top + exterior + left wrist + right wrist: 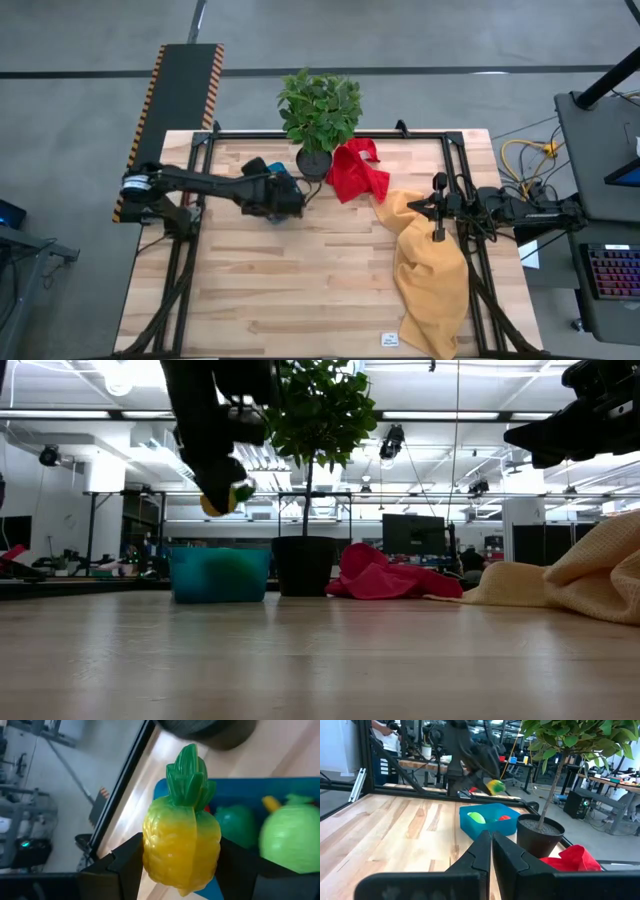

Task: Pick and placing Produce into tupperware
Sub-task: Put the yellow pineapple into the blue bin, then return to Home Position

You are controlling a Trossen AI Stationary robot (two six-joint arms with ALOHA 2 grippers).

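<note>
A toy pineapple [182,840], yellow with a green crown, is lifted above the blue tupperware [220,575] with my left gripper [225,495] shut on it. The tupperware [288,186] stands on the table at the far middle, beside the black plant pot. Inside it lie a light green piece of produce [292,840], a dark green one [237,825] and a red one [504,818]. My right gripper [490,850] waits shut at the table's right side, high off the wood, pointing level toward the tupperware. My left gripper pinches the pineapple's yellow body [150,845] between its two fingers [125,865], one on each side. The fingers come slanting down from the table's left side. The pineapple is lifted clear above the tupperware, its green crown [189,780] pointing away from the gripper.
A leafy plant [320,105] in a black pot [305,565] stands right of the tupperware. A red cloth [357,170] lies beside the pot and a yellow cloth [430,260] spreads along the right side. Bare wood [300,280] fills the near half.
</note>
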